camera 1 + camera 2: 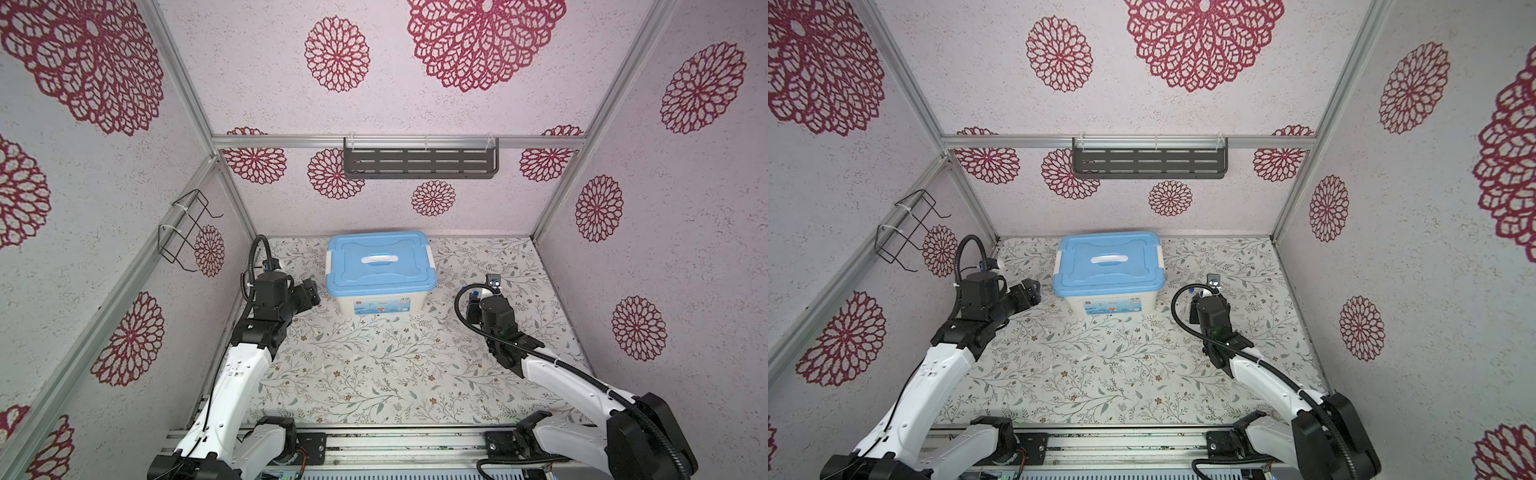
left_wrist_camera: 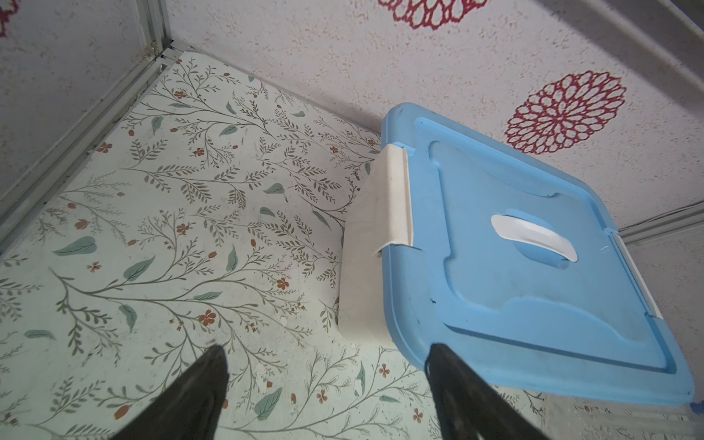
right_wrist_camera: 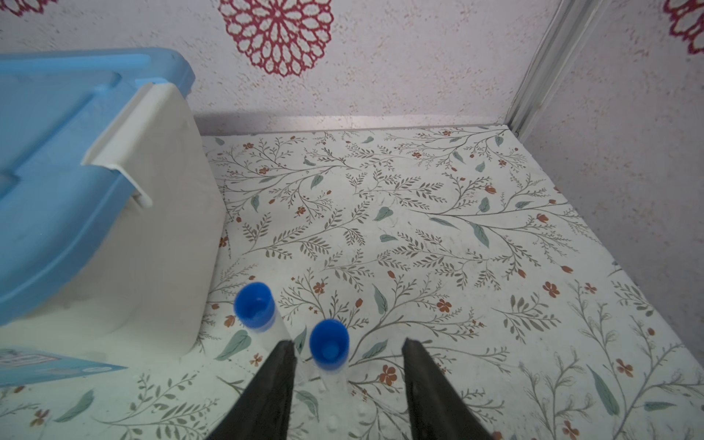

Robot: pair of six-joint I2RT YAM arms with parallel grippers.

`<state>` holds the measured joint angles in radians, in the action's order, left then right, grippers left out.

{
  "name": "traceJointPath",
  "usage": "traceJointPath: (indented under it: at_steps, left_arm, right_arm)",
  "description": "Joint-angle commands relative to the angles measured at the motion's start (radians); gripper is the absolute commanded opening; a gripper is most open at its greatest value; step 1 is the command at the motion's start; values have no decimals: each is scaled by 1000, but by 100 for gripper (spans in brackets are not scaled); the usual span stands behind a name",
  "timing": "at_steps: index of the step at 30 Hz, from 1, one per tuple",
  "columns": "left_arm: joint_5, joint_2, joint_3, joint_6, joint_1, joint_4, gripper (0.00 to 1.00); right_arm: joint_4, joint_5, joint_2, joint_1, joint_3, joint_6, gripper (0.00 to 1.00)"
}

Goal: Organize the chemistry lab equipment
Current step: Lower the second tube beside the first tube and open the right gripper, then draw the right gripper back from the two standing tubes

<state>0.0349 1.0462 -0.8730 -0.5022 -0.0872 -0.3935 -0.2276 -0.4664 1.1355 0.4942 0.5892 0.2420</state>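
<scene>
2 blue-capped tubes (image 3: 329, 344) stand toward the table's (image 3: 419, 228) back right corner: 1 between the parted jaws of the right gripper (image 3: 348, 342), touching neither, 1 just outside. Left gripper (image 2: 327, 347) gapes wide.

No text coming through legibly. Label (image 1: 380, 306) on white bin (image 1: 345, 303) front showing print, blurring too small.
</scene>
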Motion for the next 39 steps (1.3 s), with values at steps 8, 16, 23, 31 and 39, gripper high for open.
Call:
traceJointPath:
  at_steps: [8,16,23,31,39]
  left_arm:
    - [9,4,5,8,-6,14,85]
    - [16,9,-9,13,-5,3,85]
    - [47,-32,-46,45,0,-54,86]
    - [270,-94,-77,89,12,-119,97]
    - [300,-137,141,197,41,171,97]
  right_arm:
    - [154,-10,-185,10,105,-12,59]
    - [312,110,-206,1,194,24,68]
    - [303,172,-293,0,180,27,99]
    - [-43,70,-543,0,-124,-202,99]
    - [-319,-63,-554,-2,-422,-374,99]
